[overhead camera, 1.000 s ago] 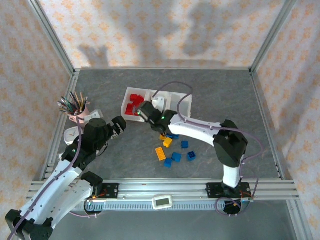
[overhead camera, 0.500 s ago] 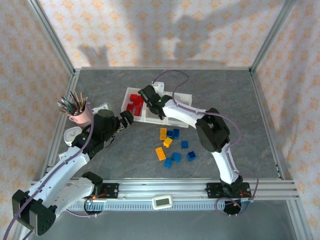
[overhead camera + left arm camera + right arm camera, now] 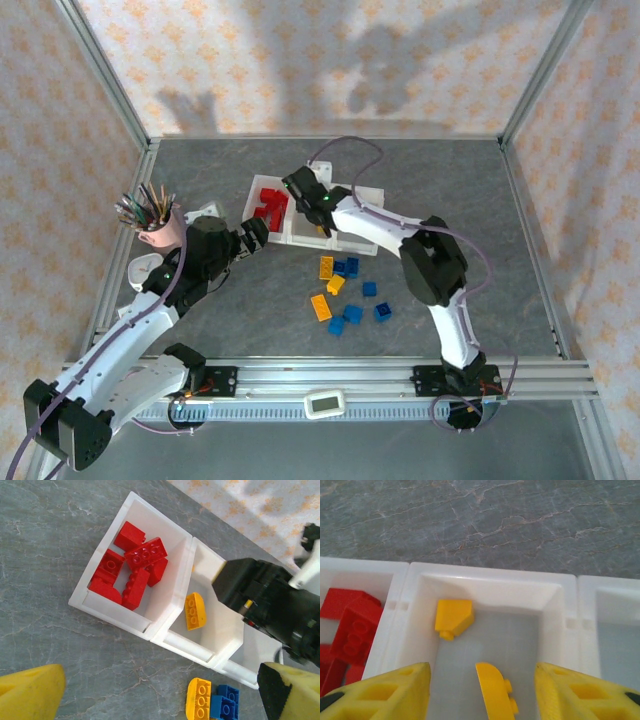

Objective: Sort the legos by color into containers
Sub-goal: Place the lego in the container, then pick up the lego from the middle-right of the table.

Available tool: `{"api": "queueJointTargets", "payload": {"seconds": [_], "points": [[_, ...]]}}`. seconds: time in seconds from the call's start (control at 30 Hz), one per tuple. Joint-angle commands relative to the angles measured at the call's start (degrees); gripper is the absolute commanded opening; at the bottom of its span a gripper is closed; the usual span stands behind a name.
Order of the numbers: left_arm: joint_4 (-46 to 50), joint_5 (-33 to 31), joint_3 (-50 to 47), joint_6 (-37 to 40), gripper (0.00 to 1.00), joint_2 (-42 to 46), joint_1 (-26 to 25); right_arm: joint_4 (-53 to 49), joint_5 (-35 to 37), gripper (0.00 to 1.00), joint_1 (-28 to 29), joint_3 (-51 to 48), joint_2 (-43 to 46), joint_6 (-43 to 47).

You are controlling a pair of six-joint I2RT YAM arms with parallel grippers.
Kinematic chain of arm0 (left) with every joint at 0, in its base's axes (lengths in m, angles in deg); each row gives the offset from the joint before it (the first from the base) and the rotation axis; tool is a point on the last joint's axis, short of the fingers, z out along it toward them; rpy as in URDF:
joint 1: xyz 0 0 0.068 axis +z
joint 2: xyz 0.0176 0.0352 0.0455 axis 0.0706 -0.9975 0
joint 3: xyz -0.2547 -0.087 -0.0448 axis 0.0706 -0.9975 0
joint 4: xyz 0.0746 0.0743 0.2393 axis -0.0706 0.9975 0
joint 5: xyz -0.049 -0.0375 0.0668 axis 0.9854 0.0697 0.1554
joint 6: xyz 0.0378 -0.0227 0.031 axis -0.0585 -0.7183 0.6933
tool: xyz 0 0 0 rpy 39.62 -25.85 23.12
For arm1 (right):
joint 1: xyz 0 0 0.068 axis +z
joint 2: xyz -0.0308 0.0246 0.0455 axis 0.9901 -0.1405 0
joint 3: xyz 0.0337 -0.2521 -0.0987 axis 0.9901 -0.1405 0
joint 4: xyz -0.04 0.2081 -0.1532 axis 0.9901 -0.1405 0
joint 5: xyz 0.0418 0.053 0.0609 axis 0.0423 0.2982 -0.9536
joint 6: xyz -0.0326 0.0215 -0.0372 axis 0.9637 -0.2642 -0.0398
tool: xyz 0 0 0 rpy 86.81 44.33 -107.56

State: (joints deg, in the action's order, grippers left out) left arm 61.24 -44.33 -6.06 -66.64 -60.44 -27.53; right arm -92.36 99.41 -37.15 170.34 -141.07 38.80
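1. The right arm rises from its base at the near right, bends at the elbow and reaches to the far left. The right gripper (image 3: 299,190) hangs over the middle compartment of the tray (image 3: 372,190).
2. Its jaws stand wide apart and grip nothing. A curved yellow brick (image 3: 495,687) lies between the fingers (image 3: 390,692), apart from both. A sloped yellow brick (image 3: 452,617) lies farther back in the same compartment.
3. The left arm stretches from the near left toward the tray. The left gripper (image 3: 160,690) hovers over the table (image 3: 60,610) just near-left of the tray, jaws wide and empty.
4. Red bricks (image 3: 132,567) are heaped in the left compartment.
5. Loose yellow and blue bricks (image 3: 335,284) lie scattered on the table on the near side of the tray.
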Motion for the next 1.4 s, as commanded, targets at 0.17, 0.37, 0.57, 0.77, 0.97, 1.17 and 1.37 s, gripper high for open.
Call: {"api": "queueJointTargets", "payload": {"seconds": [0.17, 0.37, 0.57, 0.77, 0.97, 1.17, 1.37], "points": [[4.3, 2.2, -1.0, 1.4, 0.99, 4.2, 0.2, -5.0, -1.4, 0.6, 5.5, -10.3, 11.3, -5.3], [6.2, 4.3, -3.4, 0.7, 0.99, 7.0, 0.2, -9.5, -0.9, 0.61, 10.5, -17.1, 15.9, -10.9], [4.5, 9.1, -6.8, 0.8, 0.99, 8.1, -0.3, -14.6, 2.0, 0.66, 14.4, -25.6, 21.4, -21.1], [1.8, 10.4, -9.4, 0.3, 0.99, 7.8, -2.3, -11.9, -0.5, 0.71, 15.5, -35.4, 25.8, -28.7], [-0.9, 10.1, -10.2, -0.6, 0.99, 6.4, -4.0, -5.4, -2.3, 0.74, 15.8, -38.6, 25.7, -29.6], [-1.3, 9.1, -10.2, -0.9, 0.99, 5.4, -4.6, -3.4, -2.6, 0.73, 15.8, -37.8, 21.4, -29.6], [-1.9, 9.0, -10.4, -1.0, 0.99, 4.4, -4.7, -3.3, -1.1, 0.66, 15.8, -37.7, 19.2, -29.8]]}}
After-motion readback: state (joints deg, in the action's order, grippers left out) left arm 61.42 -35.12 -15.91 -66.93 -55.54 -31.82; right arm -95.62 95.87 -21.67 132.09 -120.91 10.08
